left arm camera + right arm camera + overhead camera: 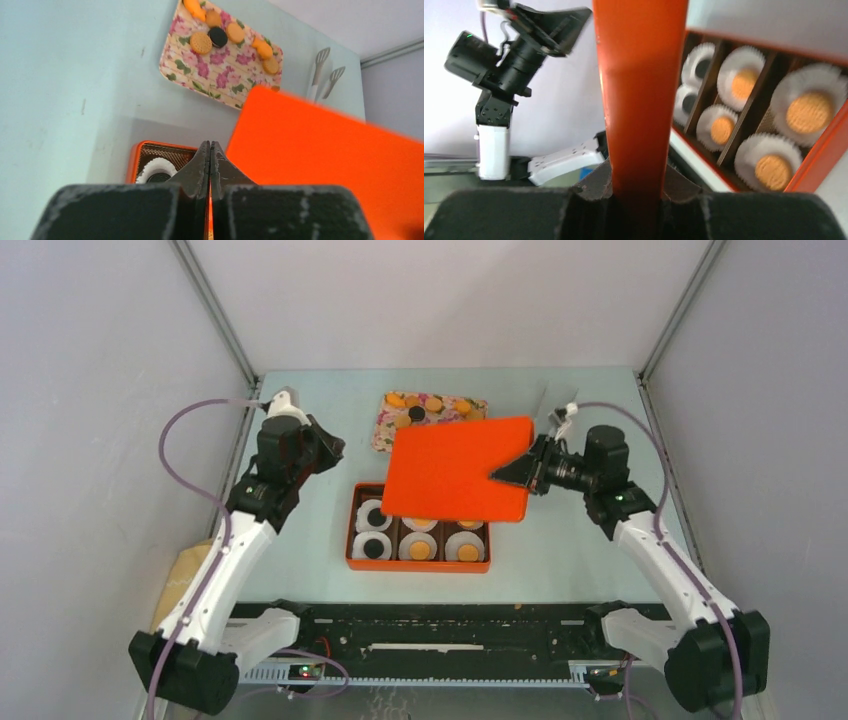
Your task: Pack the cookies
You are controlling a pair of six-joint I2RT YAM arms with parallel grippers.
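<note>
Above box [351, 540]: right gripper [508, 474] pinches orange lid [450, 465]; left gripper [210, 148] closed, empty. Cookies [809, 111] round, tan/black, in white liners [782, 89].

A pale blue-green matte table top [300, 575] fills the enclosure. Behind its far edge stands a plain white back wall [440, 300]. A smooth light-grey left panel [90, 390] and a matching light-grey right panel [775, 390] flank it, each meeting the back wall at a slanting silver metal strut [215, 310]. A black slotted rail [440, 625] runs along its near edge. Off its left edge sits a tan lump [185, 580], perhaps crumpled paper. The light is soft and even.
</note>
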